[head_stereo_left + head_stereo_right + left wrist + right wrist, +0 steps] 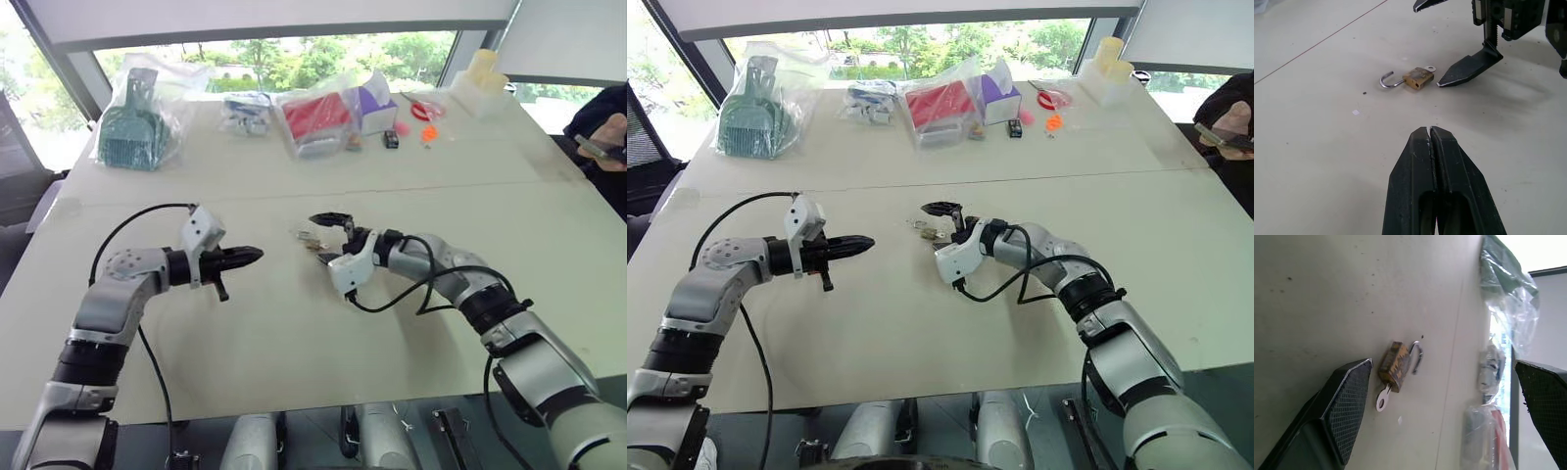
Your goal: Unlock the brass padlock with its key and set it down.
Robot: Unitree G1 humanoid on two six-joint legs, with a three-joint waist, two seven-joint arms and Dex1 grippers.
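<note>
Brass padlock (1417, 79) lies on the table (294, 333), shackle sprung, key (1383, 399) in, at my twelve o'clock. Right gripper (330, 238) spread wide, left gripper (250, 257) clenched empty. Small, hard, slippery: pinch its flat sides.

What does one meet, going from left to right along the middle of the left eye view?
Left hand, shut → brass padlock lying on the table, shackle swung open, key in it → right hand, open around the padlock but not touching it.
</note>
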